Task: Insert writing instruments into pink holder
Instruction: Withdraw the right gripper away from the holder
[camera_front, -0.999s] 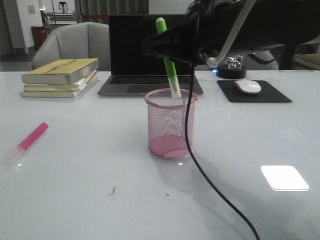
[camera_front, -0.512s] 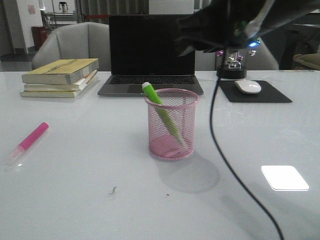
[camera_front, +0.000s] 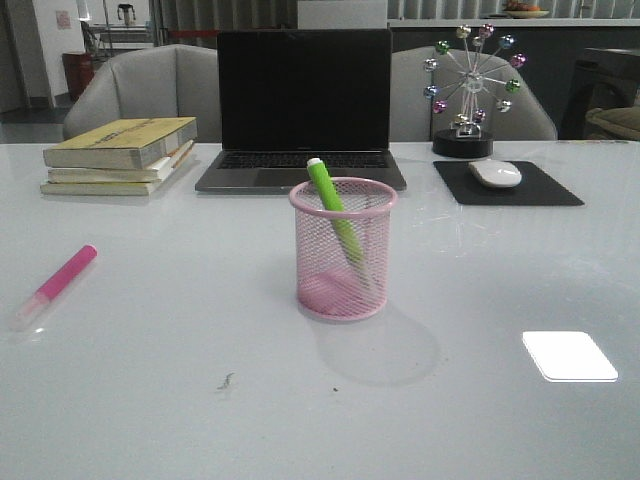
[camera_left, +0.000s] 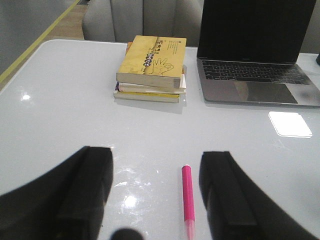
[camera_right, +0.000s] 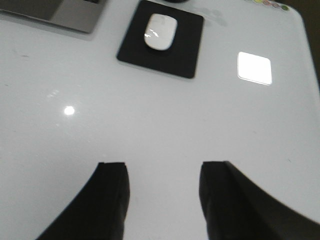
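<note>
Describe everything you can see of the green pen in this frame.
The green pen is a slim lime marker with a small whitish tip at its top end. It stands inside the pink cup, leaning toward the robot's left, its upper part poking above the rim and resting against it. Its lower part shows through the mesh, slanting down toward the base. No gripper touches it.

Lime green marker pen (camera_front: 335, 214) leans inside upright pink wire-mesh cylindrical cup (camera_front: 343, 250); bright pink marker pen (camera_front: 58, 281) lies flat well left of it.
</note>
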